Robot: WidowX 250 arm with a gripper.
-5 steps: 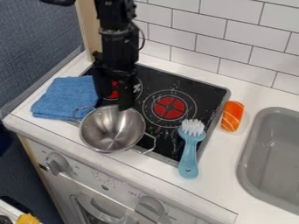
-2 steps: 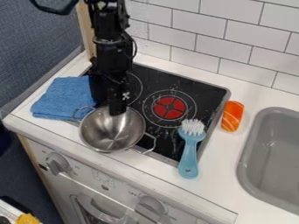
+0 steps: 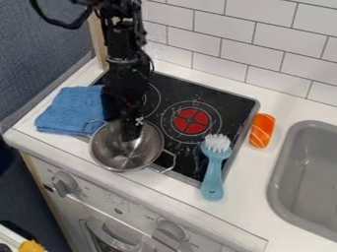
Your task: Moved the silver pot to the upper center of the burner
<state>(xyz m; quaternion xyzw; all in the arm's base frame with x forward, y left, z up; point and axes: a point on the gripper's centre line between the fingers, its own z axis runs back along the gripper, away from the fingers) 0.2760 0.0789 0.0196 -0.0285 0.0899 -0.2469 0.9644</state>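
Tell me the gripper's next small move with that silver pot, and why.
Probably take hold of the far side of the silver pot: the gripper already hangs down at that side, and the pot sits at the front-left corner of the stovetop, so it likely needs a secure grip before moving toward the back.

The black arm (image 3: 125, 59) comes in from the top of the view, left of centre, and hangs nearly upright over the left part of the counter (image 3: 250, 197). A dark cable (image 3: 56, 22) bows out from its upper section toward the left. The black tool (image 3: 129, 134) points downward, between the counter's back and front edges.
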